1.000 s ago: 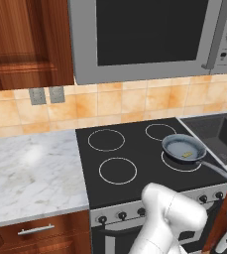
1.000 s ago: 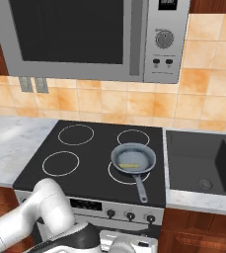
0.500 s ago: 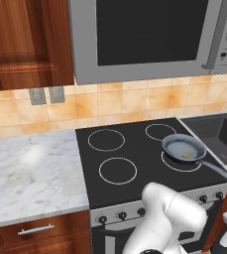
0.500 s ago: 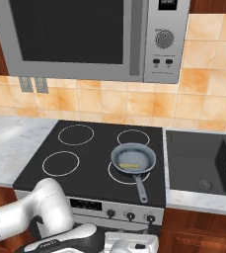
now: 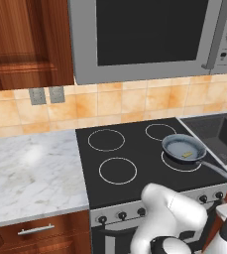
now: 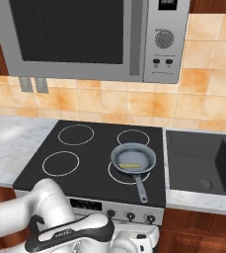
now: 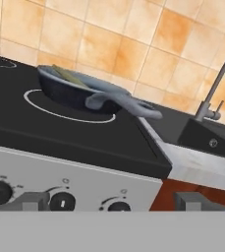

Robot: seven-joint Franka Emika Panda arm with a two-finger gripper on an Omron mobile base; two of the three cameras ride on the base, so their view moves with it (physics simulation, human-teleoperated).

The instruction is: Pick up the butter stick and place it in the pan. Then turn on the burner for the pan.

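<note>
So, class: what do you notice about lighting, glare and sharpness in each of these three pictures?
Left base view: a soft bright patch of glare on the marble counter. Right base view: even light, with the pan casting almost no shadow. Hand view: tilted horizon; the pan's handle looks pale and washed out, and the gripper tips show soft grey at the bottom.

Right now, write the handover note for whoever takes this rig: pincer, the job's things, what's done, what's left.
Pincer: open, empty, low in front of the stove's knob panel, facing the knobs.
Butter stick: lying inside the pan.
Pan: on the front right burner, the widest ring, handle pointing toward the stove front, angled toward the sink.
Done: butter is in the pan.
Left: turn on the burner for the pan. No knob is touched yet; which knob serves that burner I cannot tell.
</note>
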